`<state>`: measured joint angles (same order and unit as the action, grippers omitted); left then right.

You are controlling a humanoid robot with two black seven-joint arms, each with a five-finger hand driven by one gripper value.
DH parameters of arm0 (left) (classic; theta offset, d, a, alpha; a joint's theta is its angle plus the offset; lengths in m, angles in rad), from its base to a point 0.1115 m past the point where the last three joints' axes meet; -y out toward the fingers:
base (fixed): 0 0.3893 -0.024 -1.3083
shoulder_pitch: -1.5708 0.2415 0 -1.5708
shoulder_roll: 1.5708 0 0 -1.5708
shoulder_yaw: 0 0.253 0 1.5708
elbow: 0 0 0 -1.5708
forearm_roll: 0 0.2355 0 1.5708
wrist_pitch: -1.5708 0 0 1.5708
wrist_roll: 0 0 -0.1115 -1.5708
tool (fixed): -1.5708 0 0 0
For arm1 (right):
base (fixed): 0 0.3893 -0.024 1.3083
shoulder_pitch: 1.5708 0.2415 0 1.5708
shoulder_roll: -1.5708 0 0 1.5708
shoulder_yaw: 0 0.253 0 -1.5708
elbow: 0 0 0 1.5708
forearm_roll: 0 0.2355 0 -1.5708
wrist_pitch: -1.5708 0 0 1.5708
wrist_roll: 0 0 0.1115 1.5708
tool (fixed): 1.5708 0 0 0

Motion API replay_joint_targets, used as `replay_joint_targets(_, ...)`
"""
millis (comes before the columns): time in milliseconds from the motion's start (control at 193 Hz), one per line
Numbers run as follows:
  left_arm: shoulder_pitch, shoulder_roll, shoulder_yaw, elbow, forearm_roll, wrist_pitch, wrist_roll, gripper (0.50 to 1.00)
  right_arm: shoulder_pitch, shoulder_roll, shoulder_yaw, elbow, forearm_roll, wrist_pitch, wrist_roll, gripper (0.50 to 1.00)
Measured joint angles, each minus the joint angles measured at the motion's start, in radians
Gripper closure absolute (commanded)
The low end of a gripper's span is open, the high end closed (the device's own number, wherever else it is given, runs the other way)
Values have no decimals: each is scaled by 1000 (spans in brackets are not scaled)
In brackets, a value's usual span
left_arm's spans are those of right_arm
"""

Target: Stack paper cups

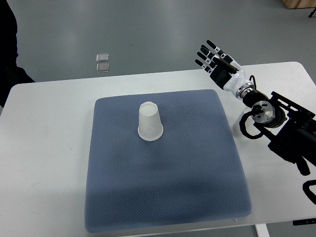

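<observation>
A white paper cup (150, 122) stands upside down on the blue mat (163, 187), left of the mat's middle and toward the far side. It may be more than one cup nested; I cannot tell. My right hand (213, 55) is raised over the table's far edge, right of the mat, with fingers spread and empty, well apart from the cup. A white object (237, 129), perhaps another cup, sits on the table just off the mat's right edge, mostly hidden behind my right forearm (266, 112).
The mat lies on a white table (44, 148). Two small clear squares (102, 62) lie on the grey floor beyond the table. A dark shape (7, 54) fills the upper left edge.
</observation>
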<state>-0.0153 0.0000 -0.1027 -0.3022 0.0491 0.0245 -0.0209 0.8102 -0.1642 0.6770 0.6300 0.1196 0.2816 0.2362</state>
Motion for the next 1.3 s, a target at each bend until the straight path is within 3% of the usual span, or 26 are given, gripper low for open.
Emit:
replay_joint_targets(493,0,0,-2,0,0,0,1,500,6,-13,-1,9,0,5,-1,576)
replay_joint_targets(700,0,0,-2,0,0,0,1,500,78,-109,-171,48,-39,30,-7,576)
replay_joint_targets(887,0,0,0,-1,0,0,1,500,251,-274,-483,134,-162,68,-12,576)
replay_joint_targets(1058,-1,0,0,-2,0,0,1,500,498,-404,-846,247,-282,104,-39,576)
replay_joint_targets(1302,-3,0,0,-3,2,-2,1,500,932,-462,-1321,444,-476,188,-106,576)
